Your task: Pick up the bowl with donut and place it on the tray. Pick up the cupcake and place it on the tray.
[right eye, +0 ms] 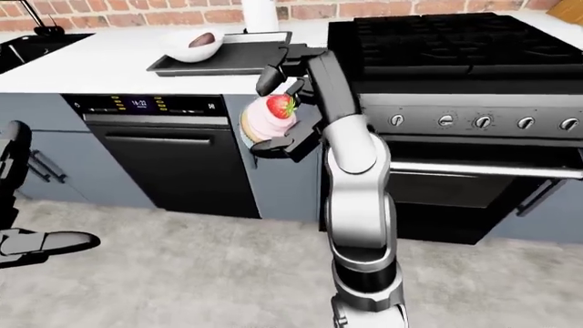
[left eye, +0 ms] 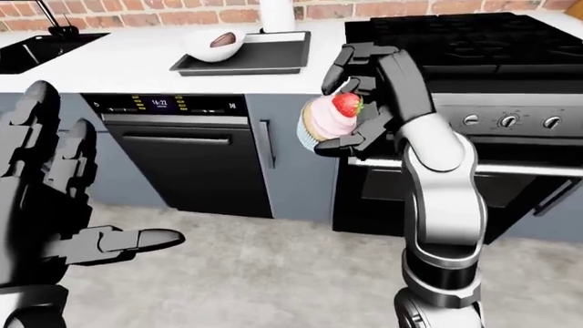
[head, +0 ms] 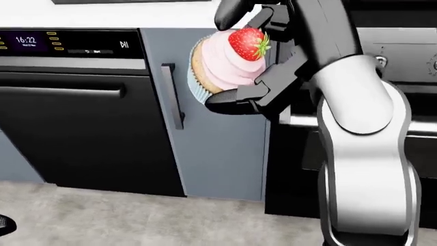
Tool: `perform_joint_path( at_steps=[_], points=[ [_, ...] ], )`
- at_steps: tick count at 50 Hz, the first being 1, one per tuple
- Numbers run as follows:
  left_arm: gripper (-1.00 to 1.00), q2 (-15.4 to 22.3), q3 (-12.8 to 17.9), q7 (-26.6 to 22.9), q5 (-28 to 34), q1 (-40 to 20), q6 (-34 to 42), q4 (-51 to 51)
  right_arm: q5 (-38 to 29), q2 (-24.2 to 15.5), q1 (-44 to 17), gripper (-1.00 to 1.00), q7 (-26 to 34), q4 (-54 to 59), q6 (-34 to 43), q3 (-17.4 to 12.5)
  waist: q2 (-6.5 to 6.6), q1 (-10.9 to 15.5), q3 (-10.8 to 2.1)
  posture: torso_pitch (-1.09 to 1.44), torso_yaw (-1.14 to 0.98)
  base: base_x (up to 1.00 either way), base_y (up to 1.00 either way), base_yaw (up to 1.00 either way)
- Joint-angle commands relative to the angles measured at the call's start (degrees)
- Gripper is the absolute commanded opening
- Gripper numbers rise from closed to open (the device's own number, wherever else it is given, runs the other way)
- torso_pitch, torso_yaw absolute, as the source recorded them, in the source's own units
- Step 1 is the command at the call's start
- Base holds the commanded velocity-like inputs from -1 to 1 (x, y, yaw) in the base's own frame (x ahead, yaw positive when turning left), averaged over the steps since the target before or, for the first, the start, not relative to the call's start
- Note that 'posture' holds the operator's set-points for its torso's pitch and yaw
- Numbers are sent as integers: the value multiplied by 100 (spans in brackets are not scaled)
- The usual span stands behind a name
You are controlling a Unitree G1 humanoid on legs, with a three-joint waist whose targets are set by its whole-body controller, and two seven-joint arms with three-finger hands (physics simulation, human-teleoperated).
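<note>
Left-eye view: the right hand (left eye: 350, 102) sits at the centre, its dark fingers closed around the cupcake (left eye: 326, 121), held in mid-air below the counter edge (left eye: 137, 68) and against the grey cabinet face. At about 11 o'clock from it, the tray (left eye: 264, 58) rests on the white counter, with the bowl with donut (left eye: 215, 44) already sitting on its left end. At 8 o'clock, the left hand (left eye: 55, 198) hangs low with fingers spread wide, holding nothing.

Head view: the cupcake (head: 225, 64) fills the upper middle. It has a pale blue ribbed wrapper, a golden cake rim, pink swirled frosting and a red strawberry with a green cap. It lies tipped on its side, frosting toward 3 o'clock, pinched between a lower finger (head: 235, 100) and upper fingers at 12 o'clock. The dishwasher (head: 68, 102) stands at 9 o'clock.

Right-eye view: the same grasp shows, with the tray (right eye: 237, 51) at 11 o'clock of the cupcake (right eye: 266, 117) and the stove (right eye: 437, 41) at 2 o'clock.

The risk, as I judge it, is that the tilted cupcake could slip from this pinch during the lift, or catch the counter edge on the way up. Set down off-level, it may topple, or nudge the bowl.
</note>
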Motion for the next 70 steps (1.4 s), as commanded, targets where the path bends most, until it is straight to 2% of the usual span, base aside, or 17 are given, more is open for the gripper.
perform_joint_path(
  at_steps=[1, 3, 9, 14, 24, 29, 30, 32, 36, 39, 42, 51, 52, 56, 60, 61, 70],
  points=[
    [100, 80, 104, 93, -30, -6, -125, -43, 6, -6, -116, -100, 1, -85, -71, 27, 54, -29, -267, 0, 0, 8, 0, 0],
    [100, 126, 150, 130, -107, -15, -111, -43, -9, -13, -144, -100, 25, -128, -13, 27, 97, 26, -30, 0, 0, 8, 0, 0],
    [100, 287, 360, 248, -400, -37, -59, -43, -75, -37, -307, -100, 103, -222, 169, 38, -132, 84, -115, 0, 0, 8, 0, 0],
    [100, 284, 426, 227, -419, -70, -17, -43, -119, -51, -411, -100, 156, -248, 245, 43, -638, 123, -92, 0, 0, 25, 0, 0],
    [100, 263, 538, 161, -444, -26, -29, -43, -176, -19, -384, -100, 199, -287, 199, 61, -358, 21, 8, 0, 0, 32, 0, 0],
    [100, 320, 624, 213, -562, -16, -24, -43, -215, -17, -374, -100, 225, -295, 194, 70, 218, -65, -125, 0, 0, 31, 2, 0],
    [100, 322, 625, 212, -561, -11, -27, -43, -226, -17, -372, -100, 229, -298, 195, 73, 63, -35, -114, 0, 0, 30, 16, 0],
    [100, 346, 671, 234, -622, -13, -18, -43, -230, -14, -369, -100, 228, -276, 168, 67, 95, 9, 8, 0, 0, 30, 23, 0],
    [100, 482, 944, 312, -928, 11, 15, -43, -254, -32, -467, -100, 282, -386, 300, 45, -147, 79, -41, 0, 0, 19, 28, 0],
    [100, 550, 1002, 372, -1038, 31, 5, -43, -215, -16, -502, -100, 261, -391, 318, 16, -474, 124, -16, 0, 0, 3, 18, 0],
    [100, 599, 1080, 413, -1143, 29, 23, -43, -159, -17, -555, -100, 201, -388, 345, -7, -285, 153, -51, 0, 0, 0, 0, 0],
    [100, 604, 1101, 414, -1158, 95, -31, -43, -150, -47, -530, -100, 174, -428, 368, 79, -336, 88, 7, 0, 0, 0, 0, 0],
    [100, 610, 1108, 421, -1170, 96, -32, -43, -162, -52, -518, -100, 181, -415, 343, 81, -322, 69, -116, 0, 0, 0, 30, 0],
    [100, 570, 1075, 385, -1107, 114, -54, -43, -171, -30, -484, -100, 192, -391, 292, 60, -646, 279, 1, 0, 0, 0, 68, 25],
    [100, 482, 1046, 292, -983, 133, -64, -43, -159, -27, -486, -100, 162, -380, 269, 33, 106, -5, 141, 0, 0, 0, 10, 75],
    [100, 470, 1052, 279, -972, 126, -52, -43, -153, -23, -496, -100, 159, -392, 288, 28, 136, 103, 131, 0, 0, 0, 0, 0],
    [100, 538, 1092, 357, -1091, 76, -6, -43, -74, -54, -566, -100, 99, -411, 342, 9, -273, 14, 163, 0, 0, 0, 0, 0]
  ],
)
